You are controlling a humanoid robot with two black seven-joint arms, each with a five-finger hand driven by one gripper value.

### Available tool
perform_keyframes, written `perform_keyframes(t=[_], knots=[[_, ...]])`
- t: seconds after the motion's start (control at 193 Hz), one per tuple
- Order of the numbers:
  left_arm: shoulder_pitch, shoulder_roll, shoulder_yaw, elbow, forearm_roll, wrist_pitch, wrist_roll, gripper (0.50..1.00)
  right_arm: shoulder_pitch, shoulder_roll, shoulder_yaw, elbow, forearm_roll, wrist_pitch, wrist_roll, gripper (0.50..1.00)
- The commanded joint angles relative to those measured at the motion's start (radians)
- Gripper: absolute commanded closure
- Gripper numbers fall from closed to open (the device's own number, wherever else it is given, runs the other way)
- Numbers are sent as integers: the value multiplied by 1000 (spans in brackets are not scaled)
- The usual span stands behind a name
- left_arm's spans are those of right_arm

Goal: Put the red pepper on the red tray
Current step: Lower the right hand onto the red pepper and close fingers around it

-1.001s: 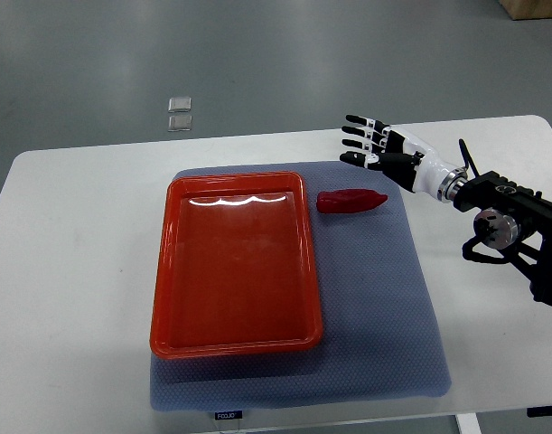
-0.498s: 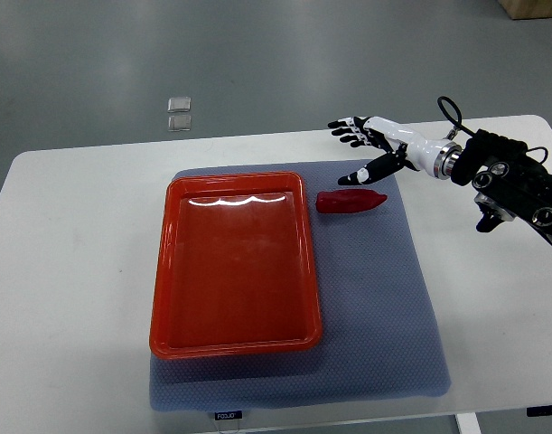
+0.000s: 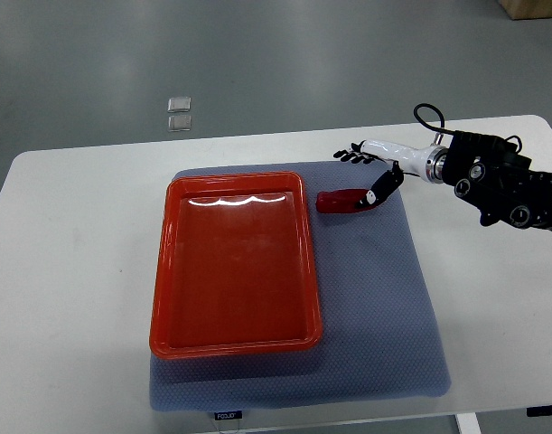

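A red pepper (image 3: 341, 200) lies on the grey mat (image 3: 375, 298), just right of the red tray's (image 3: 235, 264) top right corner, tip pointing right. My right hand (image 3: 364, 174) comes in from the right edge and hangs over the pepper's right end. Its fingers are spread, with the thumb (image 3: 380, 189) down at the pepper's tip and the other fingertips (image 3: 348, 154) beyond the pepper's far side. It holds nothing. The tray is bare inside. The left arm does not show.
The mat lies on a white table (image 3: 77, 271) whose front edge runs along the bottom of the picture. Two small clear squares (image 3: 179, 112) lie on the floor beyond the table.
My right hand has turned over and dropped toward the pepper, the thumb coming down onto its right tip. The forearm has swung toward the far side of the table. The pepper has not moved.
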Motion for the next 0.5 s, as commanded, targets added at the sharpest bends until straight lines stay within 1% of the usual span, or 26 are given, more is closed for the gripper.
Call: perform_keyframes(t=[0.0,0.067,0.073,0.124,0.15,0.197,0.233,0.311,0.394,0.41,0.493], knots=[[0,0,1,0,0,0,1,500,0,28,-27,-40,0,-1,0,599],[0,0,0,0,0,0,1,500,0,51,-33,-58,0,-3,1,619],[1,0,0,0,0,0,1,500,0,54,-33,-60,0,-1,0,628],[1,0,0,0,0,0,1,500,0,60,-33,-65,-2,-3,0,644],[1,0,0,0,0,0,-1,500,0,63,-35,-66,-2,-4,0,662],[0,0,0,0,0,0,1,500,0,64,-35,-66,-2,-6,0,677],[1,0,0,0,0,0,-1,500,2,64,-35,-66,-2,-4,0,697],[1,0,0,0,0,0,1,500,2,64,-36,-66,-3,-4,0,711],[1,0,0,0,0,0,1,500,2,64,-38,-66,-10,-3,1,754],[0,0,0,0,0,0,-1,500,2,64,-44,-66,-16,-4,0,777],[0,0,0,0,0,0,1,500,0,66,-70,-66,-36,-6,1,838]])
